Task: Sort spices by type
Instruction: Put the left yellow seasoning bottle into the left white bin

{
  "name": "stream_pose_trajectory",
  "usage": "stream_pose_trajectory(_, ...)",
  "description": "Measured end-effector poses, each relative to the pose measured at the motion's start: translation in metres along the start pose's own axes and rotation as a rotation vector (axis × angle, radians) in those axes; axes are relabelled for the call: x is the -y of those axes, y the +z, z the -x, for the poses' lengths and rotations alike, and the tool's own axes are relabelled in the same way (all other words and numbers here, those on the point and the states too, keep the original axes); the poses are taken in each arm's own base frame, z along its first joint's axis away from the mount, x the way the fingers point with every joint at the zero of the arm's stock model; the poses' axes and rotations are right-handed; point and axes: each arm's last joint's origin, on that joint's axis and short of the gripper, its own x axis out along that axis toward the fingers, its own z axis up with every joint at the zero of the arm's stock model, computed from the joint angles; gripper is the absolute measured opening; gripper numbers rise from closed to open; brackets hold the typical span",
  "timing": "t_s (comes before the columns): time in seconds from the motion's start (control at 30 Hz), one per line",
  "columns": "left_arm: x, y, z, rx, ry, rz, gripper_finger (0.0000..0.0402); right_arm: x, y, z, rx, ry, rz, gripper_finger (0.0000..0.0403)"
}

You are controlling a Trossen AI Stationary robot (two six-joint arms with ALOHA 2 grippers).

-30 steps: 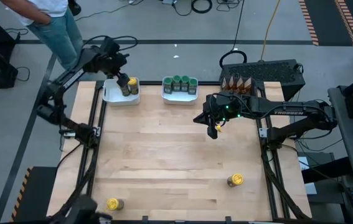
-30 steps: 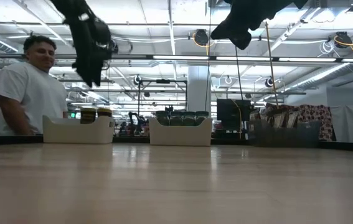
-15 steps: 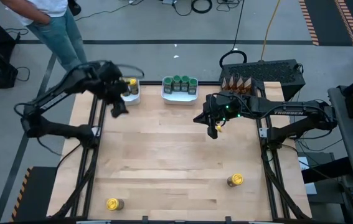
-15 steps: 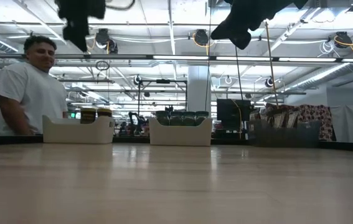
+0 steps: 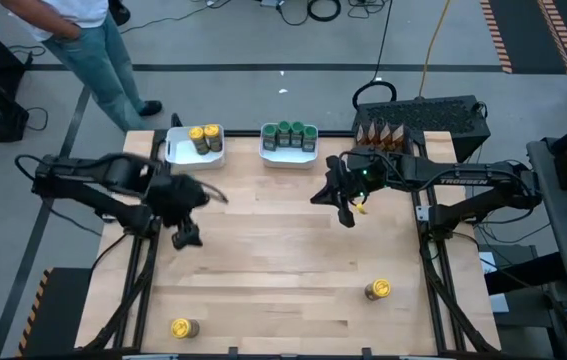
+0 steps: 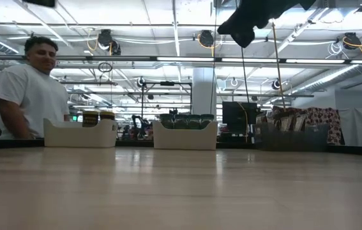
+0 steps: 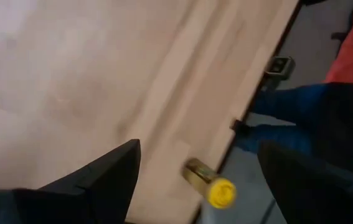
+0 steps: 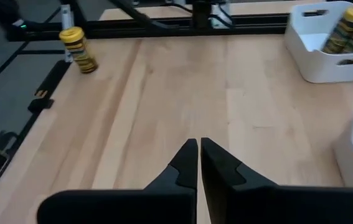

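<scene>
Currently my left gripper (image 5: 185, 238) is wide open, empty, over the table's left side; next target looks like the yellow-lid jar (image 5: 184, 328) at the near-left corner. Drop, straddle, close. Farther off, my right gripper (image 5: 347, 215) hovers shut, holding nothing.

We see two yellow-lid jars (image 5: 204, 137) upright in the left white tray, four green-lid jars (image 5: 290, 134) in the next tray, brown pointed packets (image 5: 382, 133) behind, and two loose yellow-lid jars (image 5: 184, 327) (image 5: 377, 290) near the front edge.
</scene>
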Motion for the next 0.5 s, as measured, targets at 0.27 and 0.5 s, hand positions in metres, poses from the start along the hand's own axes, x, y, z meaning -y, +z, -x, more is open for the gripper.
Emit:
stream_pose_trajectory(0.27,0.045,-0.038,-0.037,-0.165,0.04,0.014,0.0325,-0.01,0.0,-0.002,-0.004,0.053,-0.051,0.0)
stream_pose_trajectory(0.5,0.084,-0.075,-0.075,-0.16,0.052,-0.215,0.0325,-0.03,0.01,-0.006,0.08,0.072,-0.145,0.0)
